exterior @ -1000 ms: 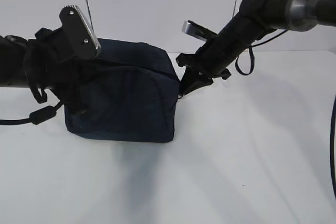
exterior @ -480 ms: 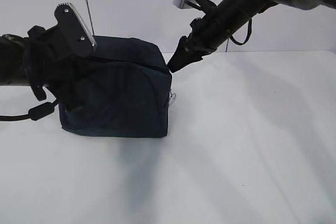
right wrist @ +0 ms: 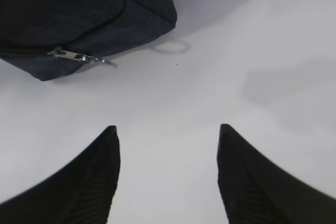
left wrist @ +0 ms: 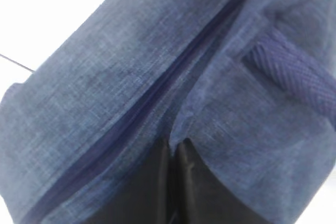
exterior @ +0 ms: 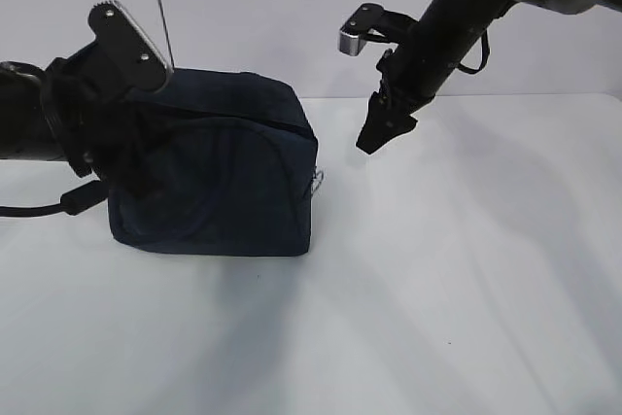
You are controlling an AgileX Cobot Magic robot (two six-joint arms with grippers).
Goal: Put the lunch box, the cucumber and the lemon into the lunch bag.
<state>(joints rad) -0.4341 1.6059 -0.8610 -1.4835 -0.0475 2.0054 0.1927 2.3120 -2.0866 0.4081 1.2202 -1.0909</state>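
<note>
The work surface was a plain white table point(exterior: 466, 289) against a pale wall. The lunch bag point(exterior: 224, 182) stood upright at the left of the table, closed as far as the views showed, with its zipper pull point(right wrist: 73, 55) hanging at the corner nearest my right arm. My left gripper point(left wrist: 173, 182) was clenched on the bag's fabric just beside the zipper line, pinning it in place. My right gripper point(right wrist: 167, 177) hung in the air to the right of the bag, apart from it, jaws spread wide and holding nothing. The lunch box, the cucumber and the lemon appeared in no view; I judged them to be inside the bag, though I could not confirm it. The step in hand appeared to be the last one, letting go after zipping. The next move called for unclenching the left gripper and drawing both arms clear without toppling the bag.
</note>
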